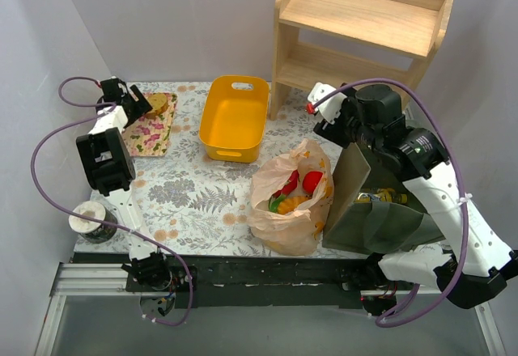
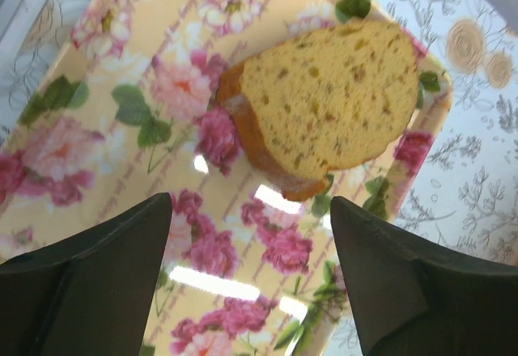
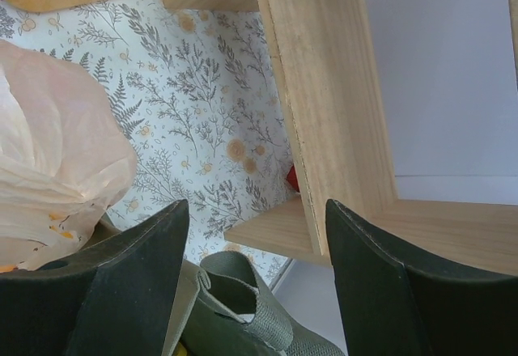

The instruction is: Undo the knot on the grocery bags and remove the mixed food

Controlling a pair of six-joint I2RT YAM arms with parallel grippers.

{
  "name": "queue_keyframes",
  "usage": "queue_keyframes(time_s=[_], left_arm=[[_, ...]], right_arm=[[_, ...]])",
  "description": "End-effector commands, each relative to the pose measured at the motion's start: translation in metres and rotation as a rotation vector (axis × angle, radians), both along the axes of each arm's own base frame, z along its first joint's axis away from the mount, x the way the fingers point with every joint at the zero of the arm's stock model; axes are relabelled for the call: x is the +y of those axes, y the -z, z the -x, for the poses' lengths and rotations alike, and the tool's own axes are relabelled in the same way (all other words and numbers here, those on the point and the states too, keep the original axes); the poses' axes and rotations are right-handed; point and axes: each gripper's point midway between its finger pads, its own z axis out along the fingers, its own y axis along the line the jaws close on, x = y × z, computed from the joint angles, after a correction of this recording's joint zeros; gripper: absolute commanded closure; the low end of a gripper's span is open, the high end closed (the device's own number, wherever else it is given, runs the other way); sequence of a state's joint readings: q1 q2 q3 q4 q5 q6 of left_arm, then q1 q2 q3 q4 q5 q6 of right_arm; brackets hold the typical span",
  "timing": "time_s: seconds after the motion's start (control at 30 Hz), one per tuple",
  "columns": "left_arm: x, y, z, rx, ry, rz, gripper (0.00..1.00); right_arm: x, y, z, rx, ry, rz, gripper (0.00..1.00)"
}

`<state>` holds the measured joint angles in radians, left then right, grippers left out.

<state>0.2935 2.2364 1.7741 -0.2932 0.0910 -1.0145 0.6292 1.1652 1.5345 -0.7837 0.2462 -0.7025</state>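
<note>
The left gripper (image 2: 251, 204) is hovering, jaws spread and empty, over a yellow bread slice (image 2: 332, 97) lying on a floral rectangular tray (image 2: 97, 129). The right gripper (image 3: 255, 210), likewise spread and empty, is hanging beside a pale wooden shelf (image 3: 324, 89). Red, green and orange produce (image 1: 295, 188) is sitting inside the thin tan plastic bag (image 1: 283, 230) on the bench (image 1: 194, 194).

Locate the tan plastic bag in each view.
Top external: plastic bag at lower centre, food showing inside.
Left wrist: not in it.
Right wrist: plastic bag at the left edge.
Shared landmark: the fern-print tablecloth, visible in all three.
</note>
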Motion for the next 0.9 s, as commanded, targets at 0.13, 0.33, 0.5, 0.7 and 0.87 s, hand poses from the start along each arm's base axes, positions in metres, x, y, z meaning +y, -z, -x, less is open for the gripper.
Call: queue_keyframes(time_s=[0.13,0.33,0.5,0.7,0.87], left_arm=[[-0.003,-0.094,0.043,-0.065,-0.026,-0.102,0.18],[-0.093,-0.187,0.079,-0.275,0.361,-0.043,0.18],[-0.207,-0.238,0.135,-0.439,0.811,0.004,0.15],[-0.243,-0.242,0.166,-0.438,0.868,0.051,0.15],[-0.249,-0.253,0.178,-0.467,0.88,0.037,0.15]], right_arm=[[0.014,-0.063,0.013,-0.118,-0.092,-0.169,0.25],[0.042,-0.111,0.06,-0.094,-0.349,-0.286,0.27],[0.066,-0.061,0.114,0.095,-0.63,-0.27,0.41],[0.078,0.047,0.127,0.189,-0.768,-0.147,0.51],[0.1,0.095,0.103,0.232,-0.693,-0.15,0.57]])
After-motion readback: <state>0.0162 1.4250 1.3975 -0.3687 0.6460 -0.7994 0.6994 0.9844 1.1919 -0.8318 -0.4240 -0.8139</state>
